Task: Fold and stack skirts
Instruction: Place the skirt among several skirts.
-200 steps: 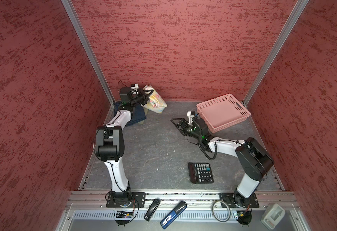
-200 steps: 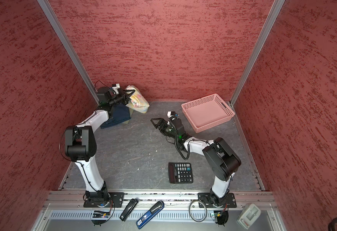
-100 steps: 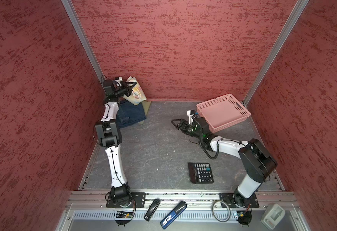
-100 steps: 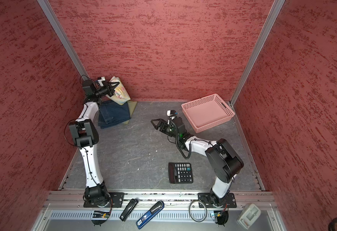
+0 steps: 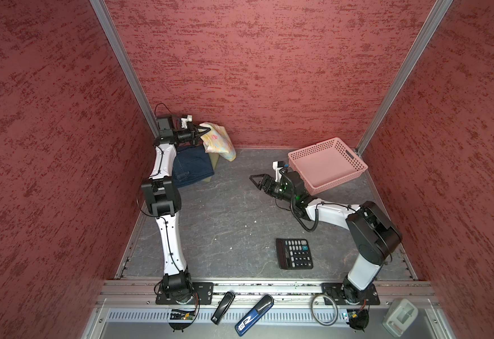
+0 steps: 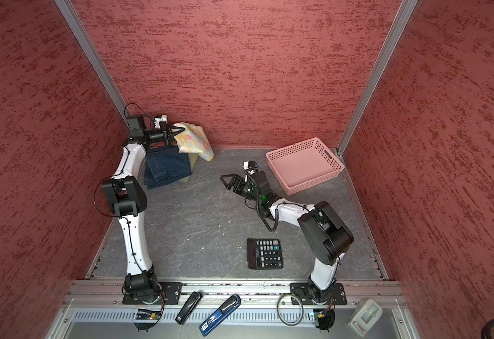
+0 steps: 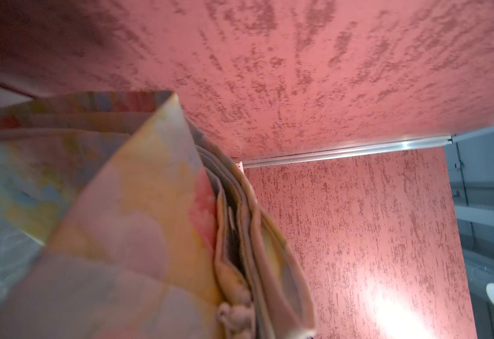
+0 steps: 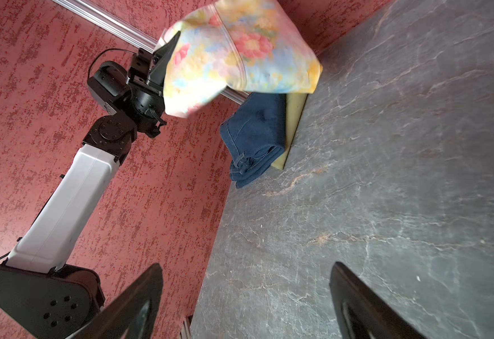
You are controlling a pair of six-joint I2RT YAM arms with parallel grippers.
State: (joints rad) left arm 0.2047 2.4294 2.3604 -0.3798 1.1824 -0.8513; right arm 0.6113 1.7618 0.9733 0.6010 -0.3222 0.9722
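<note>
Since 1 sec ago my left arm has pulled back toward the corner behind the denim skirt (image 5: 191, 168) (image 6: 166, 168) (image 8: 257, 129), so more of the denim shows now. The left pincer (image 5: 201, 132) (image 6: 176, 131) went w/ it. Vs half a sec ago it has swung a little back out along the denim's far edge.

The floral skirt (image 5: 218, 142) (image 6: 193, 141) (image 7: 122, 220) (image 8: 240, 50) came along. One bunched corner is clamped in the left pincer, jaws together on the cloth. It hangs folded above & just past the denim's far corner. Can't tell if its lower hem touches the stack. The left wrist view is mostly red wall, w/ floral cloth in layered folds, blurry.

The denim hasn't shifted. It's folded flat on the counter (image 5: 225, 220), on top of the olive skirt (image 5: 215, 160) (image 6: 193, 164) (image 8: 294, 117), which peeks out as a strip along the denim's edge.

My right pincer (image 5: 254, 182) (image 6: 226, 182) (image 8: 245, 267) has hardly budged. Its jaws are wide apart, high over bare counter, well apart from the denim w/ tips pointing its way. The pink basket (image 5: 354, 170) sits further still from the denim, beyond that pincer. The calculator (image 5: 295, 254) is also well apart from the denim.
</note>
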